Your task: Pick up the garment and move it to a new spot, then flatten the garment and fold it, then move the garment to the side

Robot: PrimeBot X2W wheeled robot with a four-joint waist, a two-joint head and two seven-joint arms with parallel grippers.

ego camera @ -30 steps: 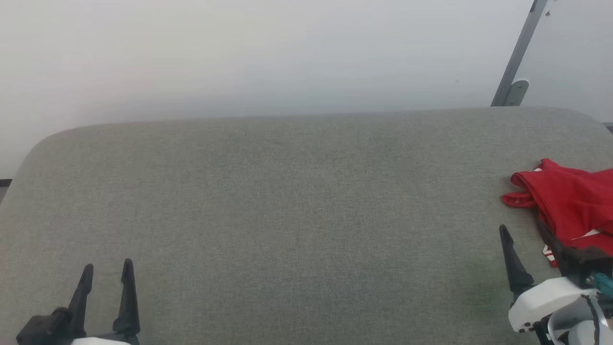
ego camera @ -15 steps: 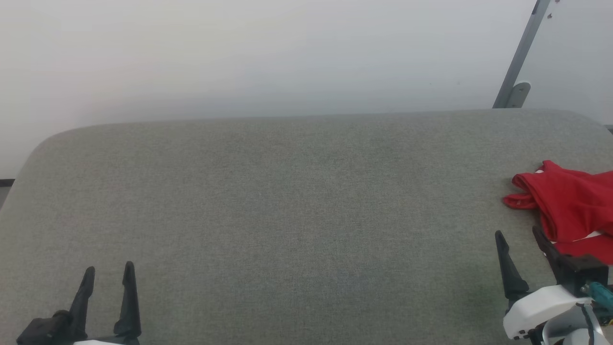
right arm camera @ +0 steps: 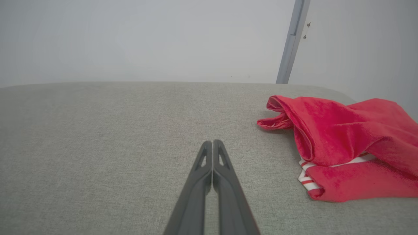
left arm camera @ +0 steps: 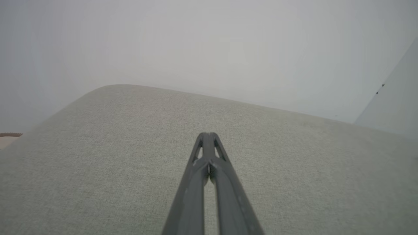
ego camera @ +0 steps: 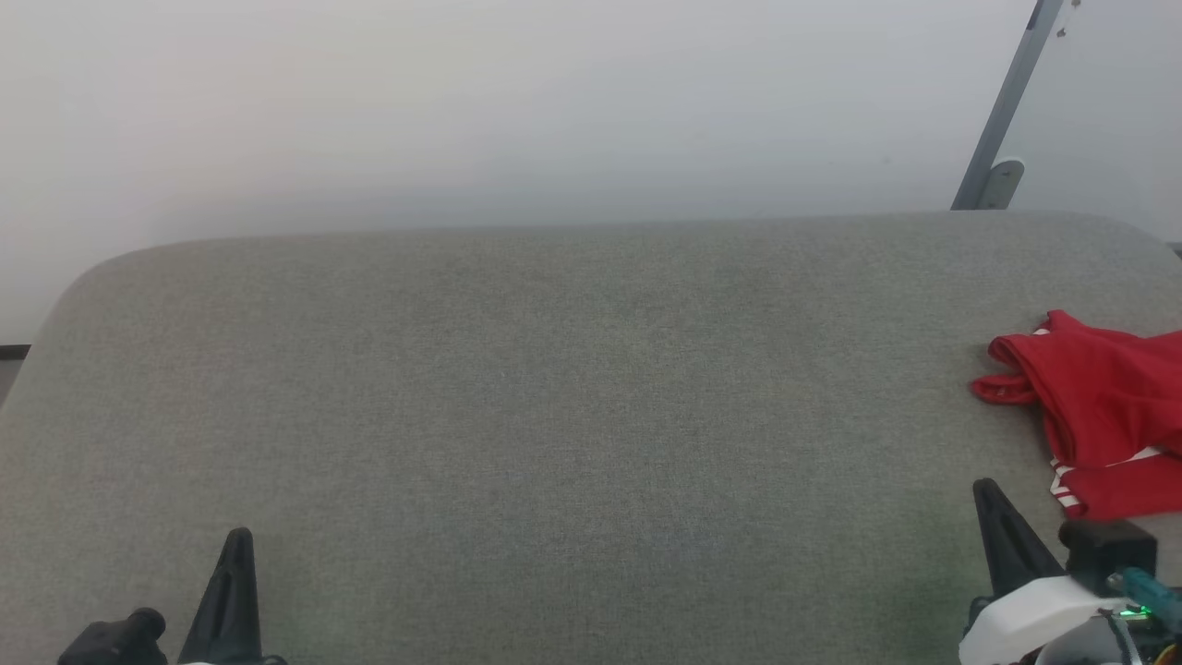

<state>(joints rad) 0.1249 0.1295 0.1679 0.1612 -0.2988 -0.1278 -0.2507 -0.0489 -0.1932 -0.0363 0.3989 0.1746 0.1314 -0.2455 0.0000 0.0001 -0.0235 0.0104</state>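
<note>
At the near left corner of the grey fabric-covered table [ego camera: 554, 416], the left gripper [ego camera: 236, 547] is seen low over the cloth, its two dark fingers pressed together into a single point. In the left wrist view the same gripper [left arm camera: 208, 136] is shown with its tips meeting and nothing caught between them, bare grey weave all around.

Over towards the near right, the right gripper [ego camera: 994, 497] is likewise seen closed tip to tip, and the right wrist view confirms it: the fingers of the gripper [right arm camera: 212, 144] are laid flat against each other, empty, over open table. A small green light [ego camera: 1141, 611] is lit on the housing behind it.

Further right again, the garment [ego camera: 1099, 397] is found crumpled in a red heap by the table's right edge, partly cut off by the frame. It is placed beyond and to the right of the right gripper, near but clearly apart, with grey surface between the two. A red-and-white striped band [right arm camera: 305, 178] is exposed at the heap's nearest corner, the part lying closest to the fingers. A grey metal post [ego camera: 1002, 111] is seen leaning against the pale wall past the far right corner.
</note>
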